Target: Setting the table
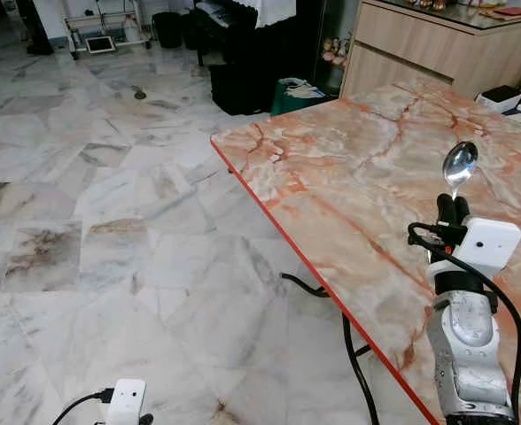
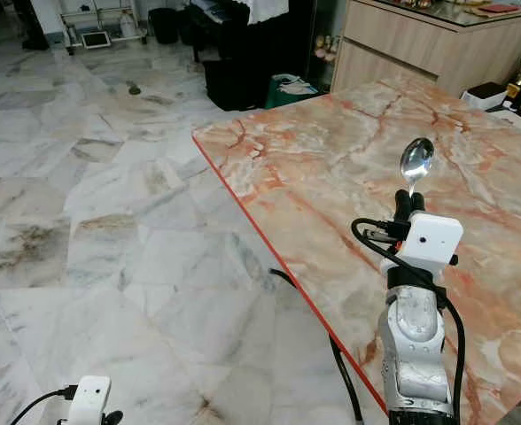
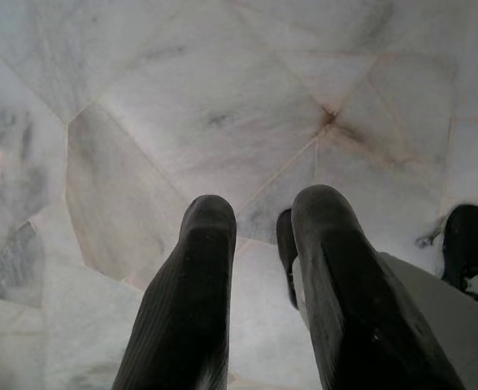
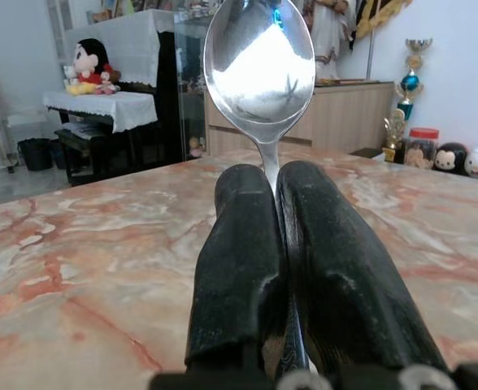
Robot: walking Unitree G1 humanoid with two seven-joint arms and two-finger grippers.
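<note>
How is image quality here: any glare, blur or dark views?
Both eye views are sharp and evenly lit, with soft sheen on the marble floor. Right wrist view: a bright highlight on the spoon bowl, and the right gripper slightly soft up close. Left wrist view: well lit, left gripper fingers dark and a little blurred.

Silver spoon (image 1: 460,165); orange-veined marble table (image 1: 349,168), red-edged; grey-white marble floor (image 1: 110,221).

Both eye views look down from the head, sharing the marble desk (image 1: 376,168) and floor (image 1: 92,230). The right wrist camera sits close behind its fingers (image 4: 239,244), facing level across the desk beyond them. The left wrist camera looks straight down past its fingers (image 3: 198,268) at floor tiles.
</note>
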